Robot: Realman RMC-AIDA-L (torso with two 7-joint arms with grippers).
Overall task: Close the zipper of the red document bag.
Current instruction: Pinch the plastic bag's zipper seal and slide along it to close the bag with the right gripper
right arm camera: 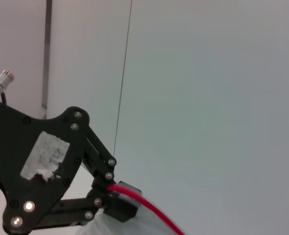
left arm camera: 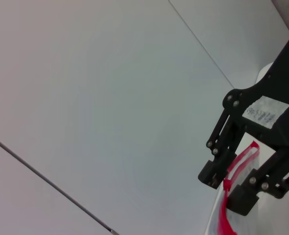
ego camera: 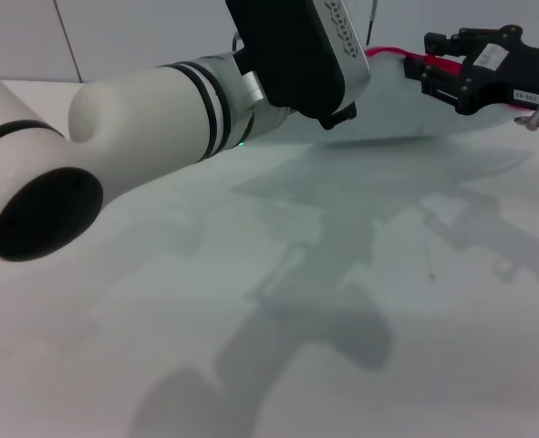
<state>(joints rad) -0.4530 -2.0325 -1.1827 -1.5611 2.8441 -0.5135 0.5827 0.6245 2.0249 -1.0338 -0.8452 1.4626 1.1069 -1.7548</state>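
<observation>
The red document bag [ego camera: 406, 100] is a translucent pale pouch held up off the table at the far right. Its red zipper [ego camera: 392, 55] runs along the far edge. My left gripper [right arm camera: 120, 193] shows in the right wrist view, shut on one end of the zipper [right arm camera: 149, 208]. In the head view its fingers are hidden behind the left wrist housing [ego camera: 296, 55]. My right gripper [ego camera: 430, 64] comes in from the right. Its black fingers [left arm camera: 211, 177] sit open on either side of the zipper [left arm camera: 225, 215], whose two red sides stand apart just past them.
The white table [ego camera: 251, 347] carries the shadows of the bag and both arms. My bulky left forearm [ego camera: 132, 128] crosses the near left of the head view. A pale wall with thin seams stands behind.
</observation>
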